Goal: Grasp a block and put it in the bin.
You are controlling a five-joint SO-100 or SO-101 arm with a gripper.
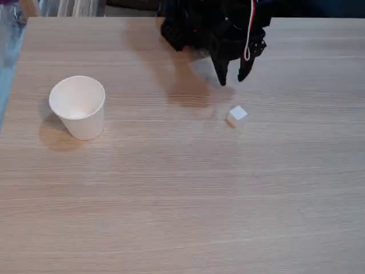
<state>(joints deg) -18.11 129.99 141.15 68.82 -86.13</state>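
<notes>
- Nearest the camera in the fixed view: bare pale wood-grain table, grain running side to side, nothing resting on this front stretch.
- Further back on the left: white paper cup, upright, tapered toward its base, round rim open to the top, inside looking empty, soft shadow falling to its left on the wood.
- At about the same depth but right of centre: tiny white block, resting flat on the table, turned so one corner faces the camera, far smaller than the cup and well apart from it.
- Just behind the block: black gripper, tips pointing down toward the table, two dark fingers spread apart with wood grain visible in the gap between them.
- Parted moderately rather than wide; holding nothing, touching nothing that can be made out.
- Fingertips short of the block, near it but not in contact, slightly beyond it and roughly in line with it.
- Cannot tell whether the tips touch the tabletop or hang just above it.
- Behind and above the fingers: bulky black arm body, with a red-and-white cable looping down its right side.
- Dim shadow of the arm on the wood to the left of the fingers.
- Farthest back: rear table edge and a dark background.
</notes>
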